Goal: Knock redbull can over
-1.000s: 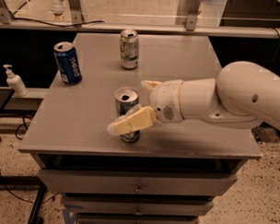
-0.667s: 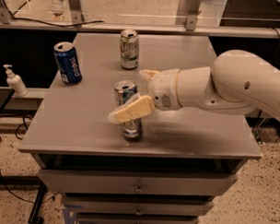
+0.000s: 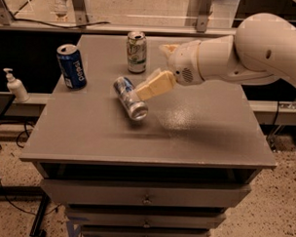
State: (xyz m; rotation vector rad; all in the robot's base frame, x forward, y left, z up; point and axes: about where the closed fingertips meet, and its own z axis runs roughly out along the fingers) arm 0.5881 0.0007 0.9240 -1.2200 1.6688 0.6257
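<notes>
The redbull can (image 3: 130,98), slim, blue and silver, is tipped far over near the middle of the grey table (image 3: 196,137). One silver end points toward the front edge. My gripper (image 3: 150,71) reaches in from the right on the large white arm (image 3: 257,51) and is open. Its lower cream finger (image 3: 154,85) touches the can's right side. The upper finger (image 3: 166,47) is behind, apart from the can.
A wider dark-blue Pepsi can (image 3: 72,66) stands upright at the table's back left. A pale white-green can (image 3: 136,52) stands upright at the back middle, just left of the gripper. A soap dispenser (image 3: 15,86) stands on a ledge to the left. Drawers lie below the tabletop.
The redbull can stood upright before and has now tipped over toward the back. The gripper and arm have swung back and to the right, pushing against the can.
</notes>
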